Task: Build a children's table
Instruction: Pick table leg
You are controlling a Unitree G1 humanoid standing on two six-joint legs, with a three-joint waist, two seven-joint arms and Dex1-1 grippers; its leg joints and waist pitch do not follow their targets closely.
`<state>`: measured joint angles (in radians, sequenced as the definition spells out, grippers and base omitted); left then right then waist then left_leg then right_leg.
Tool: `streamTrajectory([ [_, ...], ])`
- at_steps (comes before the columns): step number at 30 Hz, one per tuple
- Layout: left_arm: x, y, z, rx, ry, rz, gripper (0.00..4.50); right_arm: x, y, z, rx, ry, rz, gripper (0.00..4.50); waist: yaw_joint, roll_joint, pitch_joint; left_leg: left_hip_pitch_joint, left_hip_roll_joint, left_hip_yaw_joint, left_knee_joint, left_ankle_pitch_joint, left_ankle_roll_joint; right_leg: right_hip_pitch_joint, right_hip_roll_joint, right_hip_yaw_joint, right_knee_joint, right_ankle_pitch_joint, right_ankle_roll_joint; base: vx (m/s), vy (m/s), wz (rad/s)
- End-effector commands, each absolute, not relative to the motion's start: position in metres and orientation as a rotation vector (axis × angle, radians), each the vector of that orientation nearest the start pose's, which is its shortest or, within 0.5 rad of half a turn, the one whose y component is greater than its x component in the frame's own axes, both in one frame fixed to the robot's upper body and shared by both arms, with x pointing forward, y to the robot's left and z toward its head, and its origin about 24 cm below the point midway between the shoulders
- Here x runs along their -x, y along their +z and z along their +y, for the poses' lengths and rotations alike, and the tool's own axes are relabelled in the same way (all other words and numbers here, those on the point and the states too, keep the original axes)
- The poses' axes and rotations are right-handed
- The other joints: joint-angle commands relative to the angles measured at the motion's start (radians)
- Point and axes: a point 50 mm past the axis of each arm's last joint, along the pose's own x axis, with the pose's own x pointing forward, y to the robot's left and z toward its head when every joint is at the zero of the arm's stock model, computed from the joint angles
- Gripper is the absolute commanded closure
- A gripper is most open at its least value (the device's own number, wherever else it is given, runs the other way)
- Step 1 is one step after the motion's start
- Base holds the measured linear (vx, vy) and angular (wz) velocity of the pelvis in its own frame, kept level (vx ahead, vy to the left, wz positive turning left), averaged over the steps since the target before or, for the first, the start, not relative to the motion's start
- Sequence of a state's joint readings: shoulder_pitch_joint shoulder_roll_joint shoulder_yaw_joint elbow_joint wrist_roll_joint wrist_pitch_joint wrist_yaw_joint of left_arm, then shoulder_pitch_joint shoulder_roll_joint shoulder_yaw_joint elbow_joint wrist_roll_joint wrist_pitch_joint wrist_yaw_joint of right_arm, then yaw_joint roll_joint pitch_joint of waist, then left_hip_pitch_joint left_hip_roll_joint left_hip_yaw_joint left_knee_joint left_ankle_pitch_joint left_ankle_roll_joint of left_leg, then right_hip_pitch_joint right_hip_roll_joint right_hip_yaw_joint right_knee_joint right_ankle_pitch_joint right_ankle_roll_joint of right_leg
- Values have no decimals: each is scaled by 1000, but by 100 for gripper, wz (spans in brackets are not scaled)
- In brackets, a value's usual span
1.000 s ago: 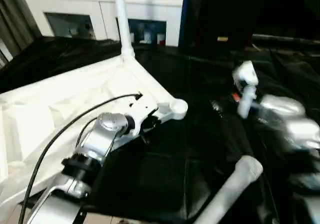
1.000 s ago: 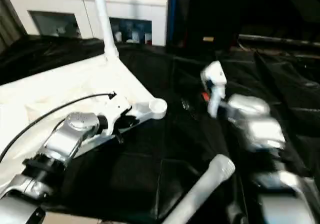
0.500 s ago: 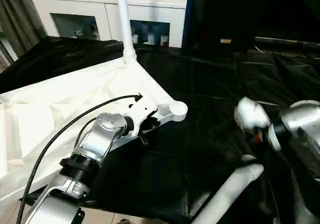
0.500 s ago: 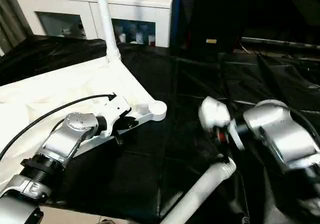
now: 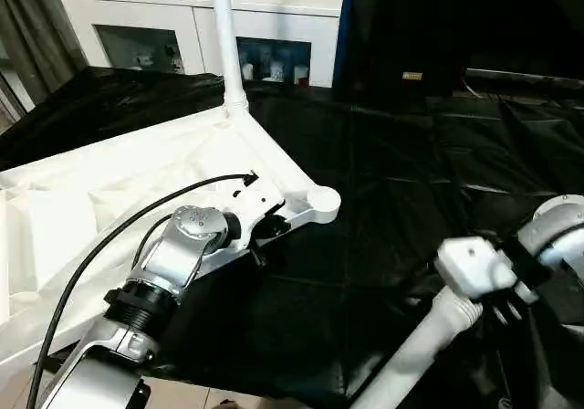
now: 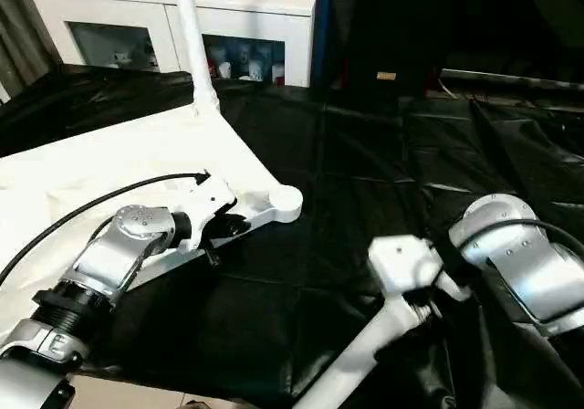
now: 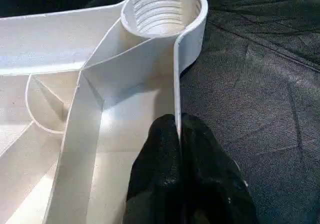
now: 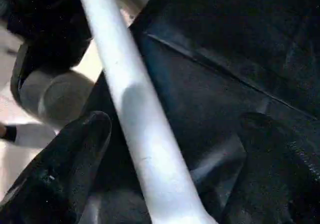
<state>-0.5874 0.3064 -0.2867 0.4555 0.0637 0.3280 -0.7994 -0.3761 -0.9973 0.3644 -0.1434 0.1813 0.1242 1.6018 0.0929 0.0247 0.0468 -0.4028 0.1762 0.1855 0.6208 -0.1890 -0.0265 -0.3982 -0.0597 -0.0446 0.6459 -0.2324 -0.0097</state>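
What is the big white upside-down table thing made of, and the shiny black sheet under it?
The white ribbed tabletop looks like moulded plastic: smooth, slightly glossy, with thin ribs and a threaded round corner socket. The long white tube leg looks like the same plastic. The black sheet seems a thin plastic or coated cloth: it creases and shines, though which is hard to tell.
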Motion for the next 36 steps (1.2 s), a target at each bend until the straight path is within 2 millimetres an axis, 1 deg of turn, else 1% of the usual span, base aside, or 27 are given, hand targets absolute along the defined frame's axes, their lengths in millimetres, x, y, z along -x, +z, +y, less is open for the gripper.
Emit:
streamTrajectory([
  [1,-334,66,119,-464,-939,391,450,-230,127,-196,895,1813,566,8,8,-8,-69,24,67,-35,-58,-98,138,59,-91,45,-69,106,-279,0,0,0],
  [4,-334,66,119,-465,-940,391,450,-228,125,-196,909,1824,561,8,7,-8,-69,23,66,-36,-58,-98,142,59,-91,43,-69,110,-282,0,0,0],
  [6,-335,67,119,-467,-942,390,450,-226,118,-195,956,1828,556,8,7,-6,-69,25,68,-36,-59,-114,135,57,-92,44,-71,87,-280,0,0,0],
  [7,-335,67,119,-468,-944,389,450,-225,105,-195,1002,1829,562,8,7,-7,-69,24,68,-35,-58,-114,134,56,-92,44,-71,89,-280,0,0,0],
  [8,-335,67,119,-469,-944,389,450,-226,96,-196,1028,1815,574,8,6,-6,-68,24,66,-35,-58,-113,130,54,-92,43,-72,90,-283,0,0,0],
  [10,-335,67,119,-470,-946,388,450,-228,77,-196,1058,1787,606,8,2,-6,-69,23,64,-35,-57,-106,127,54,-90,42,-70,101,-289,0,0,0],
  [11,-335,67,119,-471,-947,388,450,-228,70,-196,1062,1774,621,8,0,-5,-68,24,61,-34,-58,-113,126,54,-88,41,-73,92,-293,0,0,0],
  [12,-336,67,119,-471,-948,388,450,-228,64,-196,1066,1774,630,8,-1,-5,-68,23,62,-34,-58,-113,125,56,-89,42,-72,92,-292,0,0,0],
  [13,-336,67,119,-472,-948,388,450,-228,63,-196,1067,1775,631,8,-1,-5,-69,23,61,-34,-57,-113,125,56,-88,42,-71,93,-291,0,0,0],
  [14,-336,67,119,-472,-948,388,450,-226,57,-196,1070,1774,640,33,0,-6,-69,23,61,-34,-57,-116,129,59,-89,43,-71,96,-287,0,0,0],
  [15,-336,67,119,-473,-949,388,450,-224,51,-197,1071,1772,654,33,1,-1,-66,25,64,-35,-60,-128,130,57,-89,43,-74,81,-284,0,0,0],
  [17,-336,67,119,-475,-949,388,450,-217,41,-201,1059,1765,672,53,-1,1,-65,27,66,-37,-63,-151,123,56,-89,43,-77,59,-283,0,0,0],
  [18,-336,68,119,-474,-949,388,450,-215,40,-202,1052,1766,672,53,-2,2,-60,31,67,-37,-67,-185,113,55,-89,43,-83,20,-282,0,0,0],
  [19,-336,68,119,-473,-950,388,450,-213,38,-204,1051,1767,670,66,-3,2,-58,33,68,-38,-70,-204,107,56,-90,43,-87,-2,-279,0,0,0],
  [21,-336,67,118,-474,-951,388,450,-210,36,-206,1048,1767,667,79,-8,1,-49,42,69,-40,-82,-285,73,57,-90,42,-99,-123,-267,0,0,0],
  [23,-336,67,118,-474,-952,388,450,-207,33,-210,1044,1769,667,94,-10,1,-49,46,69,-41,-86,-312,56,58,-91,44,-104,-162,-260,0,0,0],
  [24,-336,67,118,-474,-953,389,450,-205,32,-211,1042,1769,666,106,-11,0,-48,48,69,-42,-89,-320,45,59,-92,46,-106,-174,-252,0,0,0],
  [26,-336,67,118,-474,-954,389,450,-202,28,-214,1028,1773,665,126,-13,2,-46,50,69,-43,-92,-336,41,61,-94,46,-110,-191,-248,0,0,0],
  [27,-336,67,118,-474,-955,388,450,-200,25,-216,1016,1774,669,126,-12,2,-48,50,69,-43,-93,-333,40,62,-94,46,-111,-186,-245,0,0,0],
  [29,-336,67,118,-474,-956,388,450,-199,22,-217,1008,1775,671,145,-12,2,-50,50,70,-43,-93,-327,43,61,-94,47,-110,-160,-249,0,0,0],
  [30,-336,67,118,-474,-957,387,450,-197,17,-217,999,1773,669,152,-13,1,-51,50,68,-42,-93,-328,45,61,-93,46,-110,-152,-252,0,0,0],
  [32,-336,67,118,-475,-959,387,450,-197,15,-217,996,1772,670,165,-15,1,-50,47,68,-43,-94,-329,47,62,-93,46,-110,-149,-251,0,0,0],
  [33,-336,67,118,-476,-961,387,450,-196,13,-217,994,1771,670,182,-16,0,-50,51,68,-44,-97,-349,43,60,-91,45,-113,-164,-246,0,0,0],
  [36,-335,67,118,-476,-972,384,450,-191,6,-215,940,1777,652,197,-21,0,-46,56,67,-44,-101,-394,32,58,-92,43,-121,-220,-239,0,0,0],
])
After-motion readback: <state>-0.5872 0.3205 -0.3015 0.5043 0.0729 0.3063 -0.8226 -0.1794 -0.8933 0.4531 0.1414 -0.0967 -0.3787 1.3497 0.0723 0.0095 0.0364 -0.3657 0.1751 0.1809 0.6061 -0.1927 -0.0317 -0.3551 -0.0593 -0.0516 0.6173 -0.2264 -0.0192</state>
